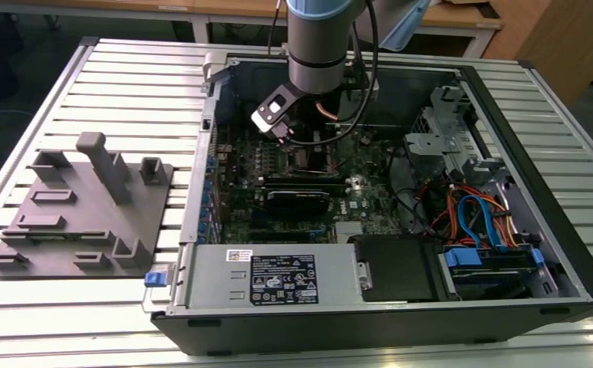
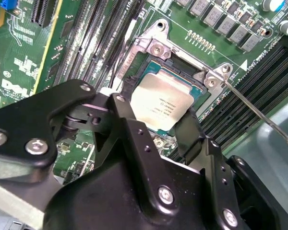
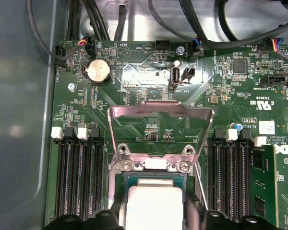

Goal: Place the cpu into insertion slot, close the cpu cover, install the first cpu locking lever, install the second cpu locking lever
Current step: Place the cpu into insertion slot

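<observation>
My gripper (image 1: 301, 144) is down inside the open computer case, over the motherboard. The cpu (image 2: 161, 103), a flat square with a dull silver top, lies level in the insertion slot (image 2: 185, 64). My gripper (image 2: 153, 117) has a black finger against each of two opposite edges, shut on it. In the first wrist view the cpu (image 3: 153, 201) sits between the same fingers (image 3: 192, 216). The cpu cover (image 3: 161, 111), a thin silver frame with a cut-out middle, stands swung up and open behind the slot. A thin wire locking lever (image 2: 259, 115) sticks out from the slot's corner, raised.
Long black memory slots (image 3: 79, 177) run along both sides of the socket. Cables (image 3: 134, 14) hang over the board's far edge. A power-supply box (image 1: 275, 280) fills the left part of the case's front. A grey fixture plate (image 1: 81, 207) lies on the slatted table at the exterior view's left.
</observation>
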You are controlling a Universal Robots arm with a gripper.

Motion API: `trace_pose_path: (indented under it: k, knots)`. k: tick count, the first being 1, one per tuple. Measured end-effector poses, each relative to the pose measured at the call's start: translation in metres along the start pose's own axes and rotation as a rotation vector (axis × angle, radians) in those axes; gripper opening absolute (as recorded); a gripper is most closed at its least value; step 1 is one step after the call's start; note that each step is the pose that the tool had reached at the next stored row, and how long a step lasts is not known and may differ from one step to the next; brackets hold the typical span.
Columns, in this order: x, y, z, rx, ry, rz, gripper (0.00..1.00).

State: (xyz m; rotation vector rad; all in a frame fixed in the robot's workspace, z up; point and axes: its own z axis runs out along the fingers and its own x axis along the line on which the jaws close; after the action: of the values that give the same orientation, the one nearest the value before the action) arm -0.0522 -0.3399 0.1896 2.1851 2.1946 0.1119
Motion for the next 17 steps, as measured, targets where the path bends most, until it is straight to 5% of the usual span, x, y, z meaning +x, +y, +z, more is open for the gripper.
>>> trace_pose_path:
  k: [11, 17]
  knots:
    - [-0.0002, -0.0001, -0.0007, 0.0006, -0.0009, 0.000, 0.61]
    - [0.0000, 0.0005, -0.0082, 0.0009, -0.0009, 0.000, 0.61]
